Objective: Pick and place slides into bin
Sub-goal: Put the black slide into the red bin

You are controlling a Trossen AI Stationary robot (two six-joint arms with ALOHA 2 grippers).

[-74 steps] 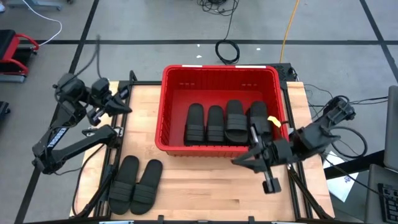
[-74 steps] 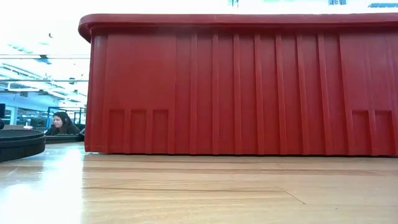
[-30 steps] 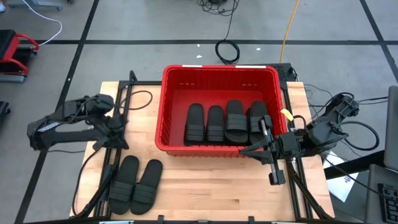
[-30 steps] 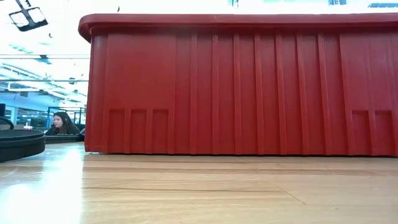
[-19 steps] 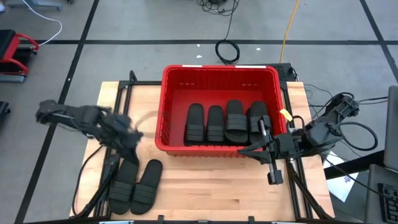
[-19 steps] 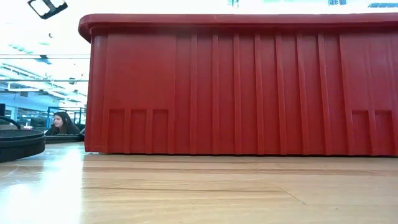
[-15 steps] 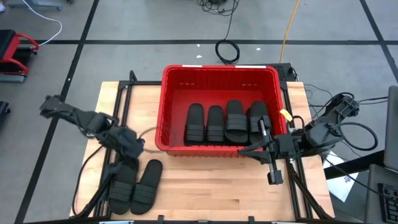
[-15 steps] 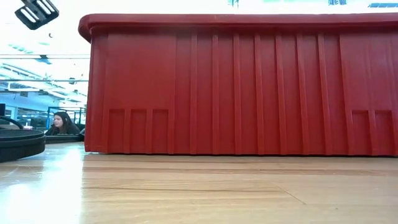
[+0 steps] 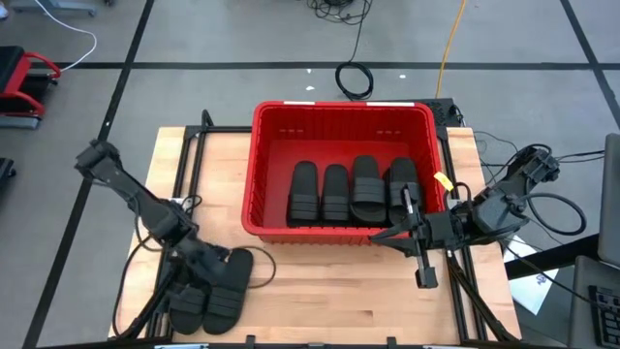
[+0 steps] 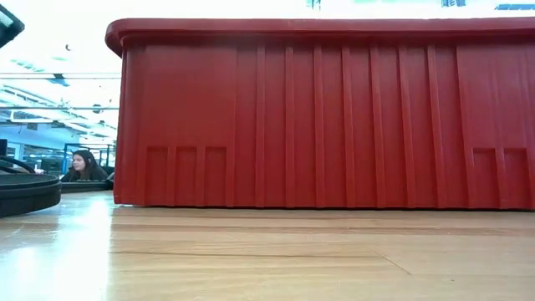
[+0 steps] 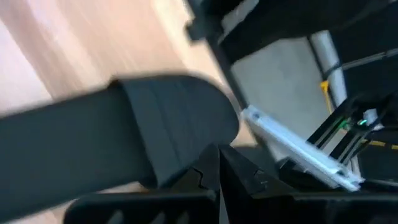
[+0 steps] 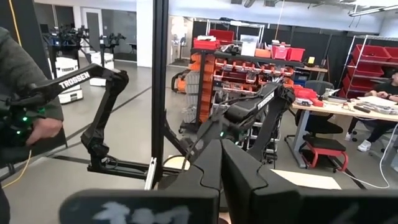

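Two black slides [image 9: 211,291] lie side by side, soles down, on the wooden table near its near-left corner. Several more slides [image 9: 351,190] lie in the red bin [image 9: 262,165] at the table's middle. My left gripper [image 9: 218,262] is shut and slants down over the far ends of the two loose slides. In the left wrist view its shut tips [image 11: 219,163] stand at the rounded end of one slide [image 11: 124,137]. My right gripper [image 9: 386,236] is shut, level, and held high over the bin's near right corner. My left gripper's shut fingertips [image 11: 211,171] stand right at the rounded end of a loose slide [image 11: 205,118], coming slanting down from the table's far left. The picture is blurred, and I cannot tell whether they touch it.
The bin's tall near wall [image 10: 326,117] fills the low view, with one slide [image 10: 25,192] at that view's left edge. Bare wood [image 9: 329,291] lies between bin and near edge. A person's hand [image 12: 37,127] and other robot arms [image 12: 93,99] show in the room beyond.
My left arm has swung from the table's far left side toward the near edge and down, turning as it went, until its shut gripper stands over the two loose slides. The slides have not moved. The right arm has turned a little and sunk slightly.
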